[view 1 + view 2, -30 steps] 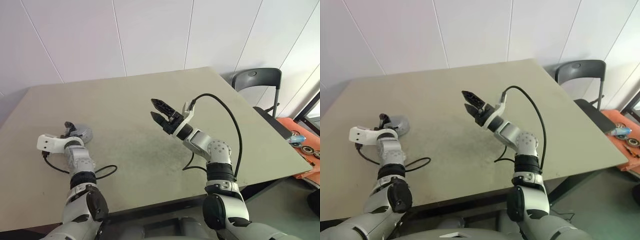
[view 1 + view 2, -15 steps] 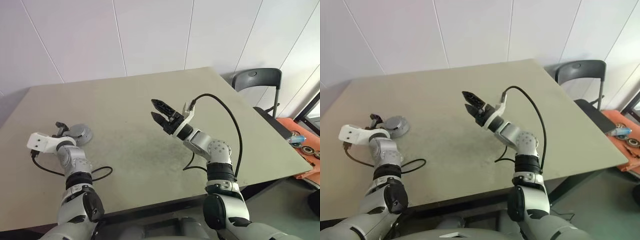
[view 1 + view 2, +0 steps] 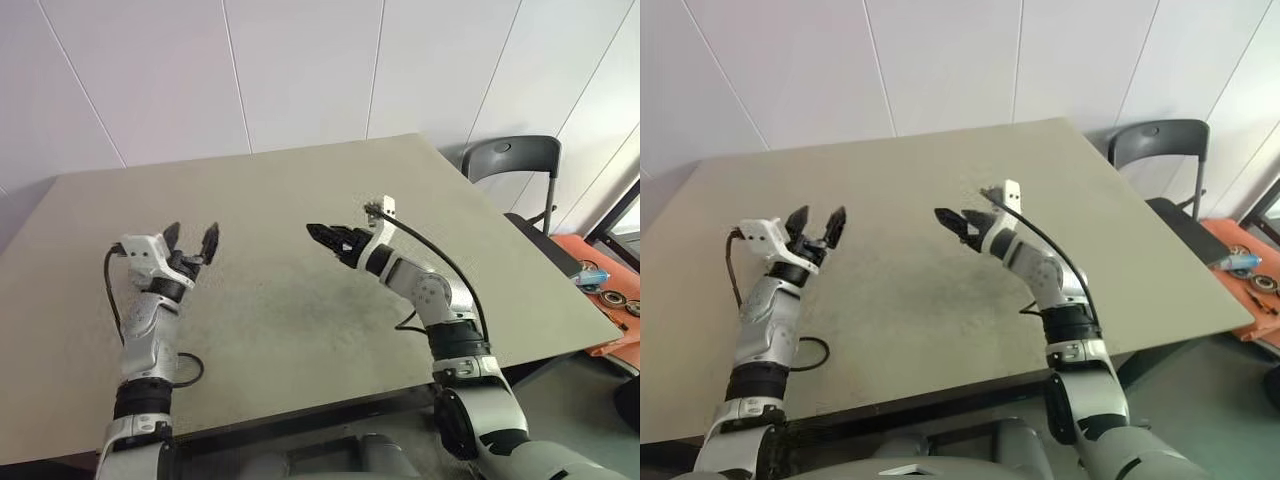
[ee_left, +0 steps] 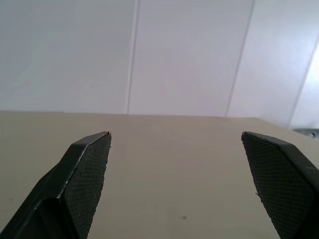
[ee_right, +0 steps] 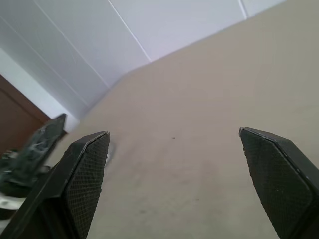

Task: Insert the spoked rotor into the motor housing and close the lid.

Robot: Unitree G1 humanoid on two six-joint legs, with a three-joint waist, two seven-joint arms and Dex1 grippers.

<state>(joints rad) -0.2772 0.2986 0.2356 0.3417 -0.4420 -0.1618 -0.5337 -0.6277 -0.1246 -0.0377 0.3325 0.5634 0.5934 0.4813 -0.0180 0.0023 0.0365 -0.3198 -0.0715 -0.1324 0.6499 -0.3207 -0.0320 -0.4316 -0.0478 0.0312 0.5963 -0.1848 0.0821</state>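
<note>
Both my pincers hang over the table (image 3: 300, 180), spread wide and holding nothing: the left pincer (image 3: 191, 237) near the table's left edge, fingers tilted upward, the right pincer (image 3: 328, 237) over the middle, pointing toward the left one. Where the spoked rotor and the motor housing lie I cannot tell. I judge the rotor stiff, light, thin and slick metal, best pinched across its rim rather than by the spokes; the housing is likely heavier, and its copper windings want no squeezing
</note>
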